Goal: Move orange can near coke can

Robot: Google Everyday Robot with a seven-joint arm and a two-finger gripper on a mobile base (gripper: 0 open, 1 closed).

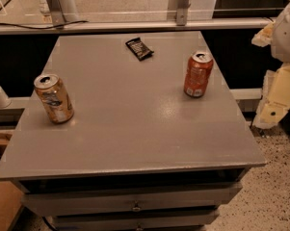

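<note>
Here, in the camera view, the orange can (54, 99) stands near the left edge of the grey bench (135, 129), about midway along it. The coke can (198, 74) stands close to the right edge, toward the far corner, well apart from it. A dark wrapper (139, 48) lies flat near the far edge. The pale claw (278, 100) hangs beyond the right edge; it is spread.

We see a grey table (135, 134) carrying the orange can (54, 99) upright near its left edge, the coke can (198, 74) upright toward the right, and a dark snack wrapper (139, 48) flat near the back. The gripper (275, 102) sits beyond its right edge.
</note>
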